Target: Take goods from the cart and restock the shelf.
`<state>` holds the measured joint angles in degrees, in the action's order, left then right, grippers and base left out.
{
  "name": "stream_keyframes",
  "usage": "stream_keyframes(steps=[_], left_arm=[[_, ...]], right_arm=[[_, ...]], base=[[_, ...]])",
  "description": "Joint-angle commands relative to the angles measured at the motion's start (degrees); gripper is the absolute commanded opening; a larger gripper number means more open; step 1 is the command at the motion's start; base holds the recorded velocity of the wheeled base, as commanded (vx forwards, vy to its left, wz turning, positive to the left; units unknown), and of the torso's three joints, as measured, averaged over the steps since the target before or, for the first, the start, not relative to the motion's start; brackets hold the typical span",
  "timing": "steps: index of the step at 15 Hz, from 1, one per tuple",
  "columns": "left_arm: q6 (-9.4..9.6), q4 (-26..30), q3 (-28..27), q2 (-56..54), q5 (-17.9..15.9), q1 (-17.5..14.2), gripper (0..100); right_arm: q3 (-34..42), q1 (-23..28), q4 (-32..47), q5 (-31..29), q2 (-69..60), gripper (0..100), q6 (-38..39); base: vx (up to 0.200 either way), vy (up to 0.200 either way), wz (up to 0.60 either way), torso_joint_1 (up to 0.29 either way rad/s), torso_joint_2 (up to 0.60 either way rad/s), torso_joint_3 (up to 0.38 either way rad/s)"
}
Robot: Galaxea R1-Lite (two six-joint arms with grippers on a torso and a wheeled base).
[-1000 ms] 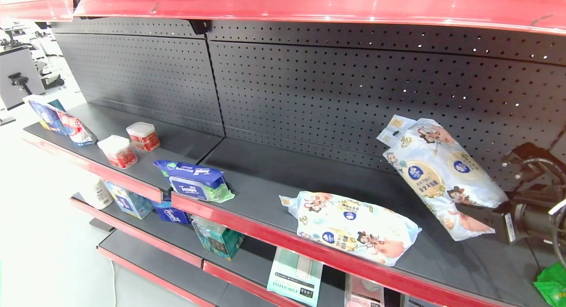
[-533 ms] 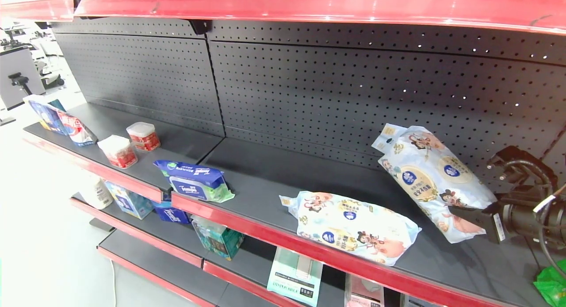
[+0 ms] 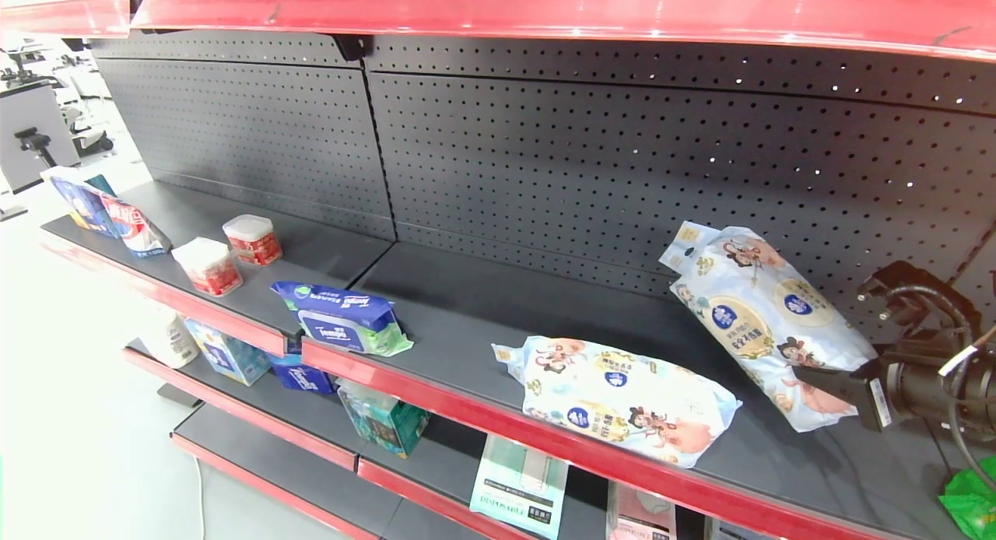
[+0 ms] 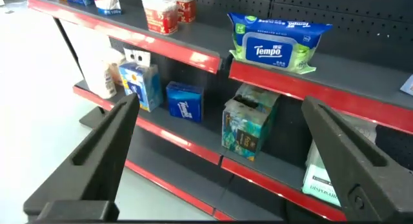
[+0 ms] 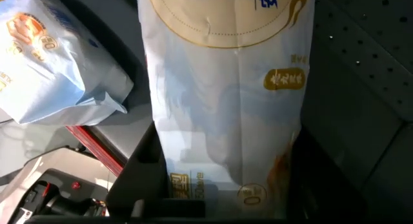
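The shelf (image 3: 482, 306) is matt dark metal, its back panel (image 3: 545, 159) perforated, its front strip (image 3: 436, 398) glossy red. The tilted pack (image 3: 766, 314) and the flat pack (image 3: 622, 396) are smooth, faintly glossy plastic film, creased.

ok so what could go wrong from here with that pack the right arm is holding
The right tool grips the tilted pack by its lower end only, so on release it may flop forward. It could land on the lying pack, which sits at the front lip of the shelf and might get nudged off.
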<state>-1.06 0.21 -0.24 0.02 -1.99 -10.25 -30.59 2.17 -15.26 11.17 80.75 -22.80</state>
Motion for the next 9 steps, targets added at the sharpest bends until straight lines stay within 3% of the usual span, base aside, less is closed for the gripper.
stream_keyframes(steps=[1, 7, 9], left_arm=[[-0.08, 0.0, 0.2, 0.0, 0.1, 0.0, 100], [0.53, 0.0, 0.2, 0.0, 0.1, 0.0, 100], [0.53, 0.0, 0.2, 0.0, 0.1, 0.0, 100]], right_arm=[[0.2, 0.1, 0.1, 0.1, -0.2, 0, -0.4], [-3.3, 0.0, 0.0, 0.4, 3.3, 0, -1.0], [-5.8, 0.4, 0.0, 3.1, 6.6, 0, -2.8]], base=[[0.000, 0.000, 0.00, 0.000, 0.00, 0.000], [0.000, 0.000, 0.00, 0.000, 0.00, 0.000], [0.000, 0.000, 0.00, 0.000, 0.00, 0.000]])
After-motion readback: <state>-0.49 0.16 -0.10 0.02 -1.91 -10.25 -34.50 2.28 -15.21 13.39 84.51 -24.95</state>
